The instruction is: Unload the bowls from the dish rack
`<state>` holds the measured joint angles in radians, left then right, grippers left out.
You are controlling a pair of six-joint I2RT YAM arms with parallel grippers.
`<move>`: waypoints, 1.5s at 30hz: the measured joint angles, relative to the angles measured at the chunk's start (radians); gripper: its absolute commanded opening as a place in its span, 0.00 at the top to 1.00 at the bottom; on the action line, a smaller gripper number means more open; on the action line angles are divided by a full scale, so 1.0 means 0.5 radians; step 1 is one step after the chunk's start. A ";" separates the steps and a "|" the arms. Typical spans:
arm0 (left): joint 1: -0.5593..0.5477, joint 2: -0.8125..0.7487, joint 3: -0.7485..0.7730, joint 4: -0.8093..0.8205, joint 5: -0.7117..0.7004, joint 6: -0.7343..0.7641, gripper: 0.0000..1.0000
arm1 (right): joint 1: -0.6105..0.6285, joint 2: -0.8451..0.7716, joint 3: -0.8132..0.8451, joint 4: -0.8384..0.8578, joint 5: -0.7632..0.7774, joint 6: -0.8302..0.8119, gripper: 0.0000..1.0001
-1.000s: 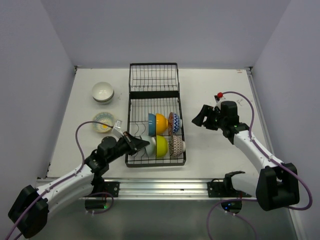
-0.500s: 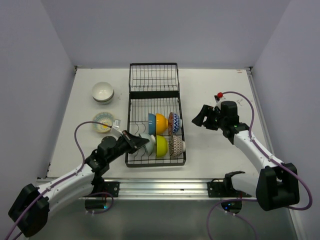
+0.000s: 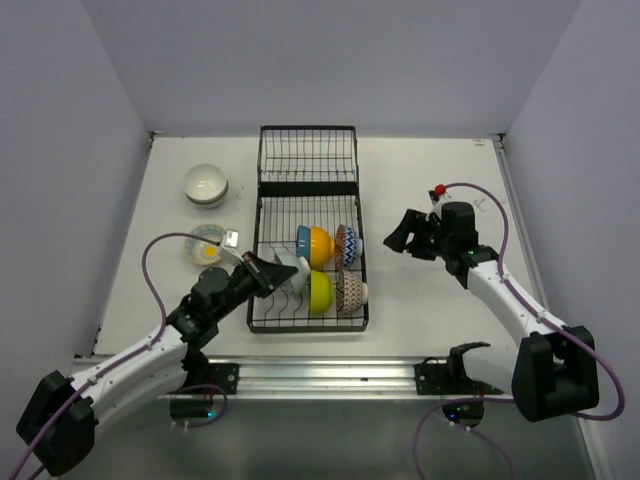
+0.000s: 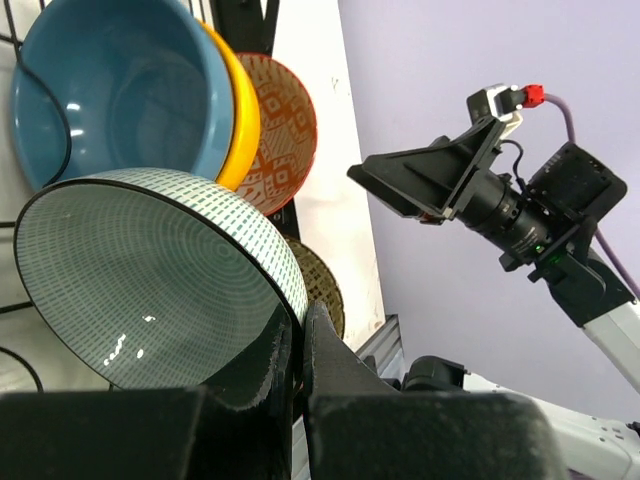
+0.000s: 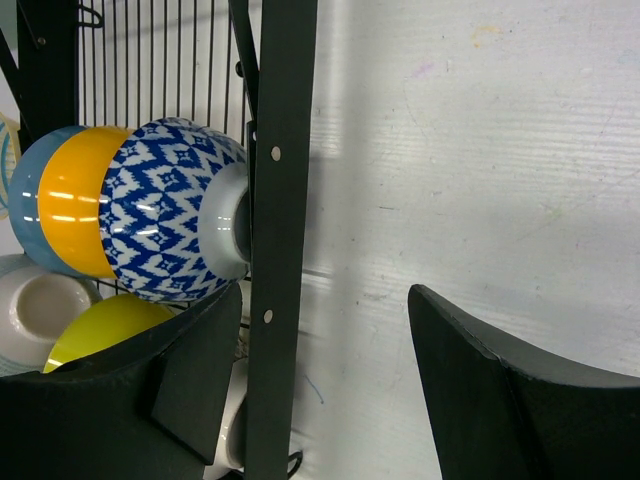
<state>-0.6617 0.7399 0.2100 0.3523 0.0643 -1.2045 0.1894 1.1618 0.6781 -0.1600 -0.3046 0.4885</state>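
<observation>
Mint bowl [image 4: 150, 270] near rack [image 3: 308, 188] edge (pinched)

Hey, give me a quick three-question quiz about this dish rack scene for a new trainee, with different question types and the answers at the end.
1. True or false: the left end effector is shut on the rim of the green-patterned bowl.
2. How many bowls stand on the table left of the dish rack? A one, B two, C four.
3. Fill in: the right end effector, off the rack's right side, is ___ and holds nothing.

Key: 1 true. 2 B: the white bowl and the bowl with a yellow centre. 3 open.
</observation>
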 measured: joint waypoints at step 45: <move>0.337 1.086 2.022 -2.511 -1.146 1.950 1.00 | -0.001 0.000 -0.031 0.037 -0.056 0.001 0.28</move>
<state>-0.4931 1.2831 1.2209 -0.9031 -0.5087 -0.2295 0.1890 1.1618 0.6628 -0.1413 -0.3328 0.4889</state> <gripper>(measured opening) 0.039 0.714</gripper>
